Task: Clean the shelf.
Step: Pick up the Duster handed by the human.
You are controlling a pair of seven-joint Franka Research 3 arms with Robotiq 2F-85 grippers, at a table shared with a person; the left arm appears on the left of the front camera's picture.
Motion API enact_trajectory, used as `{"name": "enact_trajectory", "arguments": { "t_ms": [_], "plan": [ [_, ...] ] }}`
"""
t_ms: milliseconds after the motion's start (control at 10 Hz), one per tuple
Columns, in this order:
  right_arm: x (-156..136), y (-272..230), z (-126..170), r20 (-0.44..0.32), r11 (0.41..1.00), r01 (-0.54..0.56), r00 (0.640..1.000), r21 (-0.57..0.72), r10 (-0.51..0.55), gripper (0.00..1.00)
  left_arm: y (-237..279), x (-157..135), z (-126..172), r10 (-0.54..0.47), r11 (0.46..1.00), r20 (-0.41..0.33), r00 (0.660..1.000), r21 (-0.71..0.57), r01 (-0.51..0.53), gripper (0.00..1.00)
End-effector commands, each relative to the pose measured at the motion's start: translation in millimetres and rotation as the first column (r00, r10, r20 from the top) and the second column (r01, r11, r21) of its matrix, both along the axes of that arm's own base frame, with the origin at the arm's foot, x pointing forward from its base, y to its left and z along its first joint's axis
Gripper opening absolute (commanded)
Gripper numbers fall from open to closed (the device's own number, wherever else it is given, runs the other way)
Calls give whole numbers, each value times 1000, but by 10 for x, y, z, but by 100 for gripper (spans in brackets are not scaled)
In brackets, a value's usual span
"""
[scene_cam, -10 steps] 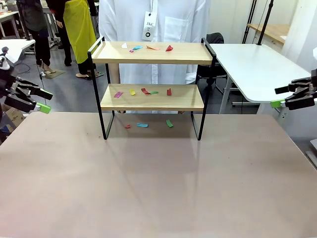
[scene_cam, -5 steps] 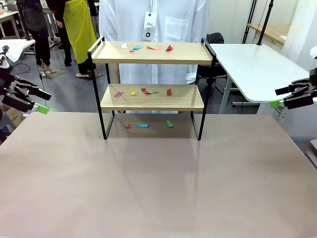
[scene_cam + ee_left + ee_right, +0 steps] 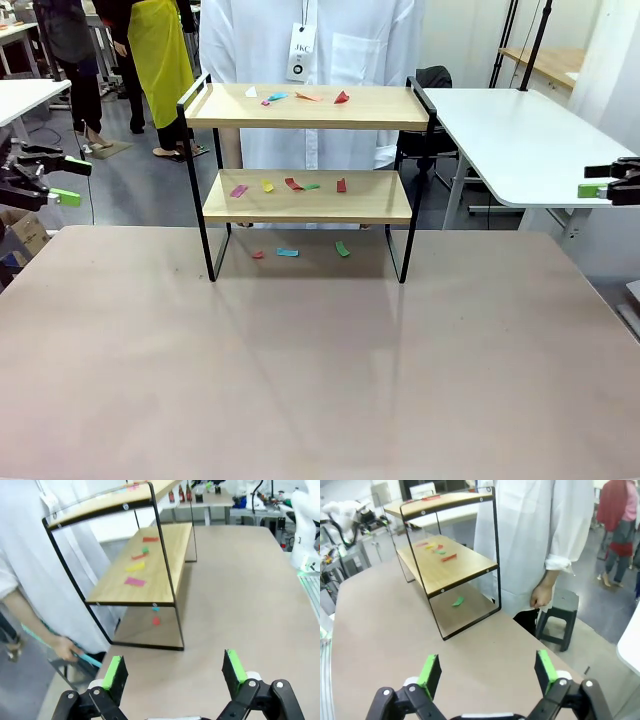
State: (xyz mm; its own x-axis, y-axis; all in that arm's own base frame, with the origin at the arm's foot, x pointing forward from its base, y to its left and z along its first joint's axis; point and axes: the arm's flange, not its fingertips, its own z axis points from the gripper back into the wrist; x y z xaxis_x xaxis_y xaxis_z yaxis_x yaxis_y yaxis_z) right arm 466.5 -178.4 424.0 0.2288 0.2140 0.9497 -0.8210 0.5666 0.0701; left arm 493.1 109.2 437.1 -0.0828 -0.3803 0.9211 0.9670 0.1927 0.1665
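The left gripper (image 3: 72, 182) and right gripper (image 3: 597, 180) are hanging beside the desk (image 3: 320, 380), jaws apart and empty, the right one cut off at the picture edge. The shelf (image 3: 375, 205) is standing at the desk's far middle, lengthwise left to right, hiding part of a person (image 3: 350, 40) behind.

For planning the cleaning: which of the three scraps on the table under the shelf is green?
The rightmost scrap in the front view is green; the middle scrap is blue and the left scrap is red.
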Motion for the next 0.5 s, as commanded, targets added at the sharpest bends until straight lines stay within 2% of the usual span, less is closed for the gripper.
{"name": "enact_trajectory", "arguments": {
  "t_ms": [0, 100, 400],
  "plan": [
    [318, -160, -125, 24, 999, -51, 998, 12, 50, 100, 243, 256, -113, -56, 996, 67, 996, -65, 60, 100],
    [388, -200, -194, 36, 998, -56, 998, 23, 55, 100, 336, 328, -162, -70, 993, 47, 996, -90, 75, 100],
    [593, -313, -390, 44, 994, -78, 996, 71, 75, 100, 556, 585, -308, -115, 981, 74, 991, -149, 125, 100]
  ]
}}
